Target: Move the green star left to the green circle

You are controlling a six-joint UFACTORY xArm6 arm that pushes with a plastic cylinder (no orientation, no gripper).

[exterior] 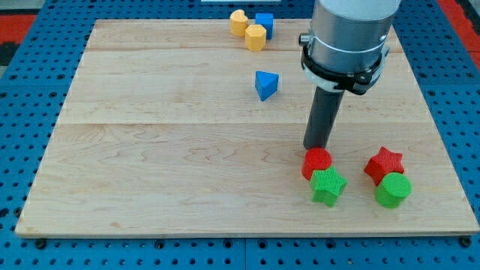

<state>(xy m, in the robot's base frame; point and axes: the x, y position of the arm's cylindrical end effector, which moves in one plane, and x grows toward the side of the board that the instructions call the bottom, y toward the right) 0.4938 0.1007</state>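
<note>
The green star (328, 186) lies near the view's bottom right, touching a red round block (317, 161) just above it. The green circle (393, 190) sits further to the view's right, below and touching a red star (383, 164). A gap of bare wood separates the green star from the green circle. My tip (313, 146) is at the end of the dark rod, right at the top edge of the red round block and above the green star.
A blue triangular block (265, 85) lies at the upper middle. Two yellow blocks (238, 22) (256, 37) and a blue cube (264, 23) cluster at the view's top edge. The wooden board (150, 150) ends just below the green blocks.
</note>
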